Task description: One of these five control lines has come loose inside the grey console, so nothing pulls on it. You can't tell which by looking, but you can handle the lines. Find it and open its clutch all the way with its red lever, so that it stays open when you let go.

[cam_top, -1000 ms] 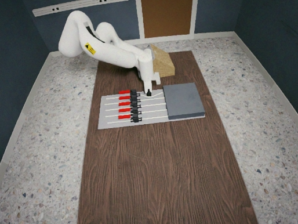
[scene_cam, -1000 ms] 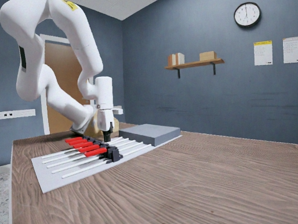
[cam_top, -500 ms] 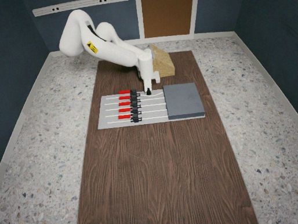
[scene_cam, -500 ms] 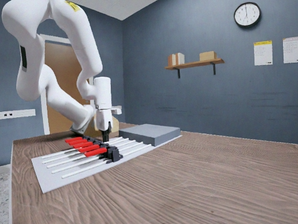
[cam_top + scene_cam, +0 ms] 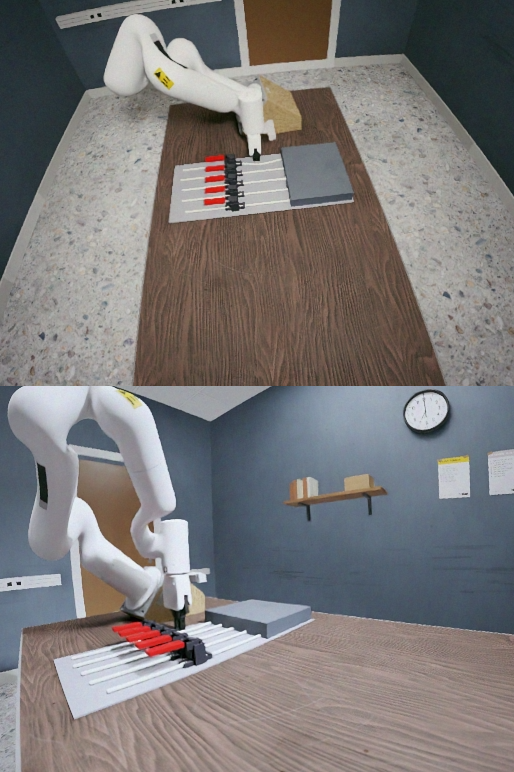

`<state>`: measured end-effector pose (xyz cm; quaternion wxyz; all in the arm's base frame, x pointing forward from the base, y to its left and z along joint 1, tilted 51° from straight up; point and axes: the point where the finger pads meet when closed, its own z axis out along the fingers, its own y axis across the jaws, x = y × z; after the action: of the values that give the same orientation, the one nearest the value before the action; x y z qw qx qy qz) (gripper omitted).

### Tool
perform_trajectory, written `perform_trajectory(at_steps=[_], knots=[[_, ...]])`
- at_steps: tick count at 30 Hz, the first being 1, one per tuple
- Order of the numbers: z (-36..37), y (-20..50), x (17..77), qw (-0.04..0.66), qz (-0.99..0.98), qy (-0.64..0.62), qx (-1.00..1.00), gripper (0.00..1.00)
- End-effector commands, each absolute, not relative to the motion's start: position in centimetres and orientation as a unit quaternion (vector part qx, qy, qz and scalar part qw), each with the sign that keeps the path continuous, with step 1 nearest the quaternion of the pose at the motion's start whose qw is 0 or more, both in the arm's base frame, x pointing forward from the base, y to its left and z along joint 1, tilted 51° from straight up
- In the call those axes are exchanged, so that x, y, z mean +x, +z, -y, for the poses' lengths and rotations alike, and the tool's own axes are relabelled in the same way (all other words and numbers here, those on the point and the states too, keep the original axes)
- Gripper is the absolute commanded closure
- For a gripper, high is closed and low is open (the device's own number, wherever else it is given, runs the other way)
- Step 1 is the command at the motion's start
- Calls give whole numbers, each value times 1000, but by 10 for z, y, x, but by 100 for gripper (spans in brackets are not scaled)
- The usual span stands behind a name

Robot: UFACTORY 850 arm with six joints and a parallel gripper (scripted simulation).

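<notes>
Five white control lines lie side by side on a light grey base plate (image 5: 175,212) (image 5: 90,698) and run into the grey console (image 5: 315,172) (image 5: 257,616) at its right end. Each line passes through a black clutch (image 5: 231,160) (image 5: 197,651) with a red lever; the five levers, from the farthest (image 5: 215,158) (image 5: 127,627) to the nearest (image 5: 214,201) (image 5: 165,647), all lie flat and point away from the console. My gripper (image 5: 256,157) (image 5: 179,623) is shut and points straight down. Its tips are at the farthest line (image 5: 270,159), between that line's clutch and the console. That stretch of line looks slightly bowed.
A tan wedge-shaped block (image 5: 280,107) stands on the brown table (image 5: 280,280) behind the plate, close to my wrist. The plate and console take up the table's far middle. The table's long edges drop to a speckled floor (image 5: 75,225).
</notes>
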<state>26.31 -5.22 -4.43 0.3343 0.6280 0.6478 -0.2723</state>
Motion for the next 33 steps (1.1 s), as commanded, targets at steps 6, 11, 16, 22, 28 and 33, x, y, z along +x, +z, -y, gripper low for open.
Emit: perform_trajectory(at_steps=[6,11,16,22,28,33], knots=[[52,-45,260,335,-648,-272,628,100],[52,-45,259,335,-648,-272,628,100],[48,-41,259,335,-648,-272,628,100],[37,-33,258,335,-648,-272,628,100],[14,-14,255,335,-648,-272,628,100],[-4,1,253,335,-648,-272,628,100]])
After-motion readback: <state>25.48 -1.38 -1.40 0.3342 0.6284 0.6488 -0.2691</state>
